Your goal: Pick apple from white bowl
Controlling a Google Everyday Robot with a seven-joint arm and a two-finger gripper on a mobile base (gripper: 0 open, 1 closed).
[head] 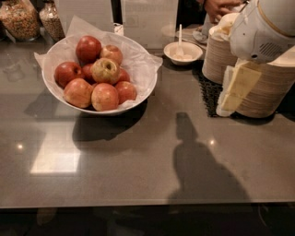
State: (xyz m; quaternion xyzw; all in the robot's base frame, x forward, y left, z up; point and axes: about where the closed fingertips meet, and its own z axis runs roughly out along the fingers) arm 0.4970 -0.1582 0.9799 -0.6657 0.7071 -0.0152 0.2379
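Note:
The yellow-green apple (pixel 105 70) lies on top of the pile in the middle of the large white bowl (pixel 144 90), which is lined with crinkled white paper and stands at the table's back left. Several red and red-yellow apples lie around it. My gripper (pixel 233 90) hangs from the white arm housing (pixel 262 30) at the right. It is well to the right of the bowl, in front of the stacked disposable bowls, and holds nothing that I can see.
A small white bowl with a spoon (pixel 183 50) stands behind the big bowl's right side. Stacks of beige disposable bowls (pixel 272 87) sit on a black mat (pixel 209 94) at the right. Two jars (pixel 18 18) stand at the back left. A person's hand (pixel 221 7) is at the back.

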